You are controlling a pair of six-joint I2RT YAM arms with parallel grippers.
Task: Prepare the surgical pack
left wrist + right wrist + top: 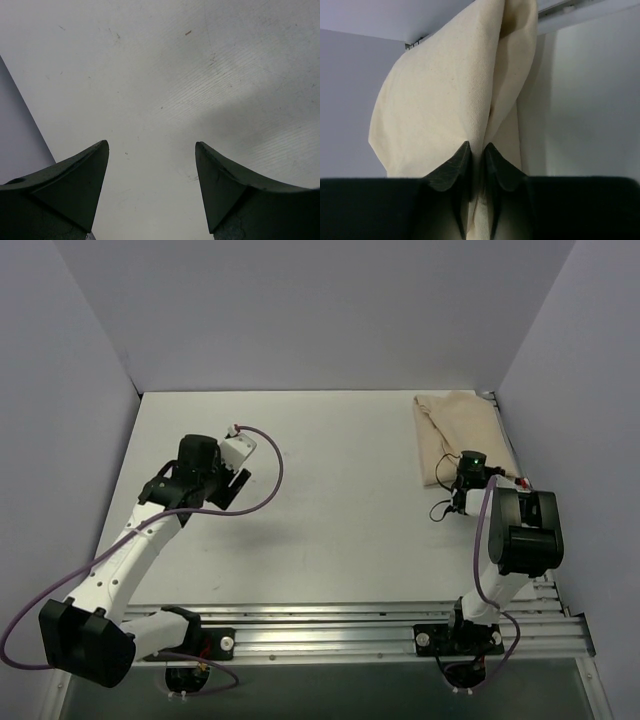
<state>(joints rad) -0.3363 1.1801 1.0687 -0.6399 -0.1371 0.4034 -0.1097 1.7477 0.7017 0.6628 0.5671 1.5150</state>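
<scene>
White tabletop boxed in by pale lilac walls; only task item in sight is the tan cloth, folded flat in the far right corner close to the right wall; no tray, scissors, gauze or packets visible in any view.

Right gripper starting to open on a fold at the cloth's near edge; wrist view shows fabric pinched between both fingertips and rising in a ridge beyond them; grip looks thin, only a small bite of cloth.

Left gripper spread wide, nothing between the fingers, hanging over bare table on the left, well apart from the cloth.

Step in hand, as judged: set the folded cloth down at the far right and let it go; best done low and slow so the small pinch does not slip; pull away from the wall in a straight line to avoid bunching; bring the left arm across to take a second edge; then tension it flat.
</scene>
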